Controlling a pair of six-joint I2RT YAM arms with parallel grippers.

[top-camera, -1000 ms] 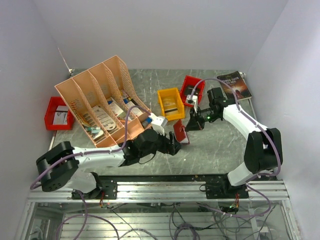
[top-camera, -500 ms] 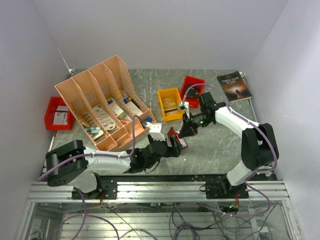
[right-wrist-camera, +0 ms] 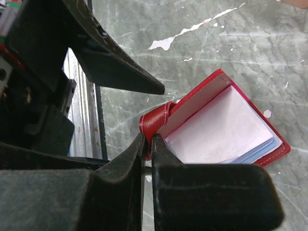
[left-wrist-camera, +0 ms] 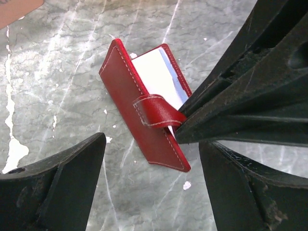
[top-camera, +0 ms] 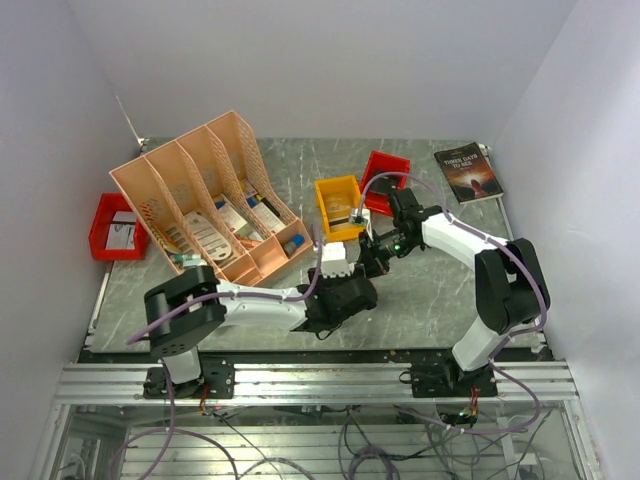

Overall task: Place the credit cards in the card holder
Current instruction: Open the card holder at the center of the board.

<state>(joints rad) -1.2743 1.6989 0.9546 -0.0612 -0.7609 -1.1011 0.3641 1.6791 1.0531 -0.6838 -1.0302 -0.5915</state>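
Note:
The card holder (left-wrist-camera: 139, 110) is a red leather-like wallet, partly open, with white and pale blue leaves (right-wrist-camera: 221, 132) showing inside. Whether those leaves are credit cards I cannot tell. My right gripper (right-wrist-camera: 150, 139) is shut on the holder's strap loop (right-wrist-camera: 155, 120) and holds it just above the marble table. Its dark fingers (left-wrist-camera: 231, 110) reach in from the right in the left wrist view. My left gripper (left-wrist-camera: 151, 140) is open, one jaw either side of the holder's lower corner, touching nothing. From above, both grippers (top-camera: 345, 292) (top-camera: 372, 255) meet at mid-table and hide the holder.
A yellow bin (top-camera: 340, 205) with flat card-like pieces stands just behind the grippers, and a red bin (top-camera: 385, 172) beside it. A peach file organizer (top-camera: 215, 200) fills the left. Another red bin (top-camera: 118, 225) sits far left, a dark book (top-camera: 468, 172) at the back right.
The left arm has lowered its open gripper to the holder. The right gripper has carried the holder leftward toward it.

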